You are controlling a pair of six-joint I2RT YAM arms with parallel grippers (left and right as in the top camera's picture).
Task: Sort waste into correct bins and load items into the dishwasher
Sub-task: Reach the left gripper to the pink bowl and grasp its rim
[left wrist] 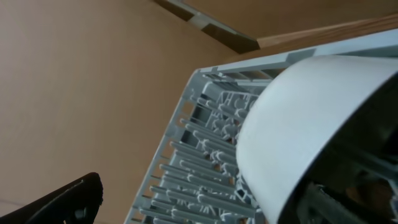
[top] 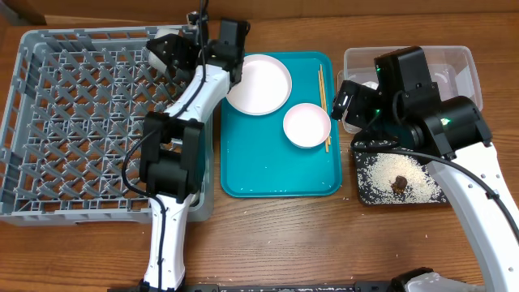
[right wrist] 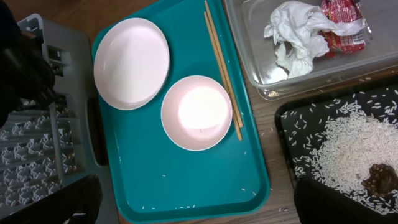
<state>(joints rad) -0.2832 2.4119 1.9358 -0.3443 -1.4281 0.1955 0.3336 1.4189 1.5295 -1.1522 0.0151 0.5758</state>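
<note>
The grey dish rack stands at the left. My left gripper hovers over its far right corner with a small white cup at its tip. In the left wrist view the cup lies against the right finger. The left finger is far from it, so the gripper is open. My right gripper is open and empty by the teal tray's right edge. A white plate, a white bowl and chopsticks lie on that tray.
The teal tray sits mid-table with a few stray grains. The clear tub holds crumpled white paper and a red wrapper. The black tray holds rice grains and a brown lump.
</note>
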